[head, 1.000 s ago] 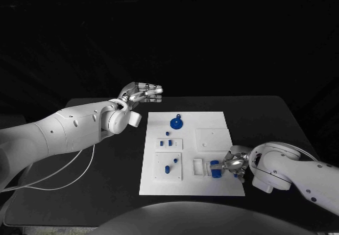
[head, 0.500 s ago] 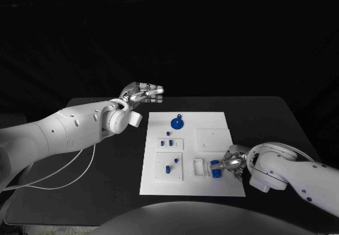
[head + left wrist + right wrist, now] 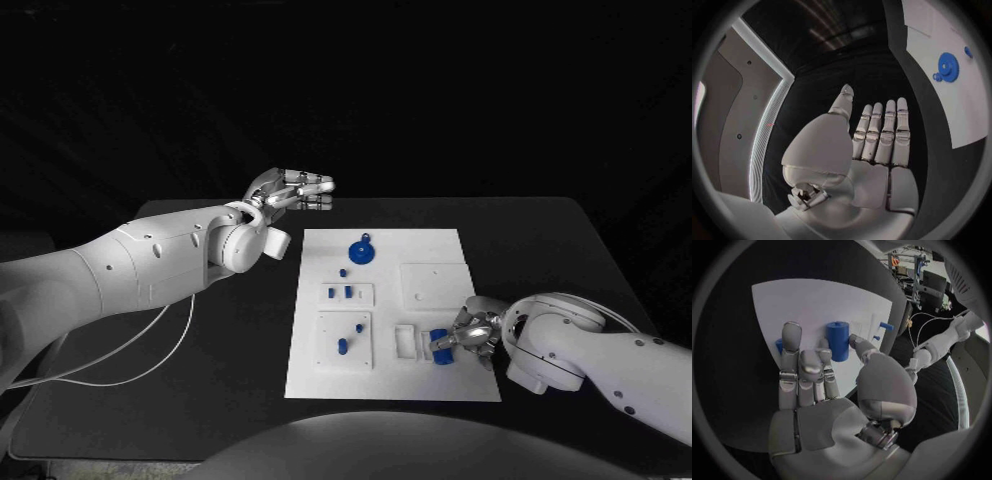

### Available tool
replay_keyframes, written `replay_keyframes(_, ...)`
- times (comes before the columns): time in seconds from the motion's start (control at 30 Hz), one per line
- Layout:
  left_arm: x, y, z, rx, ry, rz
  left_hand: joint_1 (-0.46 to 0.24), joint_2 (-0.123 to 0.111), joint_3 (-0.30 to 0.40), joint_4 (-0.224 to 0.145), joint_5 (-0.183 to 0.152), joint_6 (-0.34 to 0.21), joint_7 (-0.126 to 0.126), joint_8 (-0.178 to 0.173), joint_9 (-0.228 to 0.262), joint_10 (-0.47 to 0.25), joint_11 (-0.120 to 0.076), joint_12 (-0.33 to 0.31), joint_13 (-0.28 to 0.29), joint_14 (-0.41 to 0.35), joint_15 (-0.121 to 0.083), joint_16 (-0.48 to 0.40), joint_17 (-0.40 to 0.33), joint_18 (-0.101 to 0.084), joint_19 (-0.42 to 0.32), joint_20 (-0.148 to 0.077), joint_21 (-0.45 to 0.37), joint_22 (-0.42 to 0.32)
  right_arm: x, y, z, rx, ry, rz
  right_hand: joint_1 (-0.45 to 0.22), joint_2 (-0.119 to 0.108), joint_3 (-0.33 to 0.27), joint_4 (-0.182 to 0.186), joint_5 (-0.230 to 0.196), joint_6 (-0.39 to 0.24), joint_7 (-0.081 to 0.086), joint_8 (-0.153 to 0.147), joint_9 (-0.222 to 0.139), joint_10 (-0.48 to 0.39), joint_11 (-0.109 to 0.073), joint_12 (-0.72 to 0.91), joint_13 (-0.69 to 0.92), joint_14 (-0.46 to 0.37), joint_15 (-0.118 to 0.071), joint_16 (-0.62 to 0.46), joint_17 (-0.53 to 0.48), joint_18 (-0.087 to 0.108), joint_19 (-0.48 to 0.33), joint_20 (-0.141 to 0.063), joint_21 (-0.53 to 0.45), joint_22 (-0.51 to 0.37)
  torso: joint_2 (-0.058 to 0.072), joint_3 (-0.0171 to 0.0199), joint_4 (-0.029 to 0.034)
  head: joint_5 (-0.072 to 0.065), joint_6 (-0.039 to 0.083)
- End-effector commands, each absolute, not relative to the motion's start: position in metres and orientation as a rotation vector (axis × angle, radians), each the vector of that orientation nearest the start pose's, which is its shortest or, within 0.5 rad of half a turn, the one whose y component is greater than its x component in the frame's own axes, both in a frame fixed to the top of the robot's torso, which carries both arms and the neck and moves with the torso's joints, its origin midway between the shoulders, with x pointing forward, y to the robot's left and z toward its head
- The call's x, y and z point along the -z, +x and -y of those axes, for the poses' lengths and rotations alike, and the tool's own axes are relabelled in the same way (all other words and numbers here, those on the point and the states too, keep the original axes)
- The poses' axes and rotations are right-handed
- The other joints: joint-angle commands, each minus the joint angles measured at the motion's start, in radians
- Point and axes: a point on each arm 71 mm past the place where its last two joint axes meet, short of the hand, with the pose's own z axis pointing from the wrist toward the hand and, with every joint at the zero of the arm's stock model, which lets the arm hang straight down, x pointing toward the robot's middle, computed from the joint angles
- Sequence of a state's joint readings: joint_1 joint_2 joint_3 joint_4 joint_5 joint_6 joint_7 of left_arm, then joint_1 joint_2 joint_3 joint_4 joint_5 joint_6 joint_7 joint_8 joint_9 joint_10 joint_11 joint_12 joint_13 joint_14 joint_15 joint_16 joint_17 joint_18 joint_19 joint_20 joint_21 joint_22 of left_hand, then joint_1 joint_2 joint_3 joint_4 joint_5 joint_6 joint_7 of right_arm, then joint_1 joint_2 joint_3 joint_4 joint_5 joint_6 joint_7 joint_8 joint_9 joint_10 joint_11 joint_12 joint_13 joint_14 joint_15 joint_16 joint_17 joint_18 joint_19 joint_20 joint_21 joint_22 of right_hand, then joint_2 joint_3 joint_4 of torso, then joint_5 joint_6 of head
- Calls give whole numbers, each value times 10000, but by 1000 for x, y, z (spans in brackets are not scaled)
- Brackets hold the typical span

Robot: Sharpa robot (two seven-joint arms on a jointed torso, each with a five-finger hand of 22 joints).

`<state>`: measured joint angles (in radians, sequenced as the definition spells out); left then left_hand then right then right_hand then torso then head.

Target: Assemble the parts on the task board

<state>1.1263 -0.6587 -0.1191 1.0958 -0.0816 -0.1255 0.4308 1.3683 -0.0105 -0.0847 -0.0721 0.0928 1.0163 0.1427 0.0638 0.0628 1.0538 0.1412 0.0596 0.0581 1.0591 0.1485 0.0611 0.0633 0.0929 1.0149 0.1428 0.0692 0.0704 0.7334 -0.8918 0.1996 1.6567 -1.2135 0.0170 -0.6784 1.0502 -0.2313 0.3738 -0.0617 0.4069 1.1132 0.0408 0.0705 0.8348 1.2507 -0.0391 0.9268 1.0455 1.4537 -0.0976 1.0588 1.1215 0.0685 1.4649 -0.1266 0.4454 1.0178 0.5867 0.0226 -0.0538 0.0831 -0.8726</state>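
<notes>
So the right hand (image 3: 469, 338) sits at the task board (image 3: 428, 250)'s 5 o'clock corner, fingers pinching the blue cylinder (image 3: 838, 340), probably to seat it there. Left hand (image 3: 293, 190) hovers off at 10 o'clock, fingers straight, holding nothing, just out of the way.

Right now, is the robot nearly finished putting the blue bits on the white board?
Not nearly. Small blue pegs already stand in the task board. The right hand is working at a blue cylinder near the board's front edge. The blue gear lies untouched, and the left hand hangs empty beyond the board.
</notes>
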Motion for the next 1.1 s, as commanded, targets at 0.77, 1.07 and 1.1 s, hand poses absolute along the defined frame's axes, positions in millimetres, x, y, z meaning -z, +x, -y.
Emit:
replay_keyframes(0.77, 264, 530, -238, 14258, -10667, -15359, -31, 77, 14, 30, 49, 19, 77, 3, 0, 5, 90, -4, 5, -43, 44, -11, -6, -107, -66, 30, 1, -2, 297, 386, 226, -3716, 6006, -23971, 112, 765, 523, -922, 1105, 355, -80, -60, -2203, 101, -134, 19, 7, 72, -80, 108, 4, 80, 386, -6, 196, 262, 9, -11, 6, -54, 0)
replay_keyframes(1.07, 264, 530, -238, 14249, -10676, -15377, -45, 91, 2, 32, 60, 23, 76, 3, 0, 11, 89, -5, 5, -40, 44, -11, -6, -107, -66, 28, 2, -1, 295, 386, 221, -3830, 6133, -24331, 27, 813, 376, -821, 1291, 524, -175, -67, -1999, 158, -184, -92, -124, 69, -112, 146, 29, 16, 381, -45, 271, 357, 13, -13, 7, -32, 0)
replay_keyframes(1.1, 264, 530, -238, 14248, -10677, -15377, -45, 91, 2, 32, 60, 23, 76, 3, 0, 11, 89, -5, 5, -40, 44, -11, -6, -107, -66, 28, 2, -1, 295, 386, 220, -3837, 6125, -24361, 36, 812, 352, -804, 1280, 523, -176, -68, -1998, 160, -184, -83, -119, 70, -113, 146, 28, 14, 381, -46, 269, 362, 13, -15, 8, -32, 0)
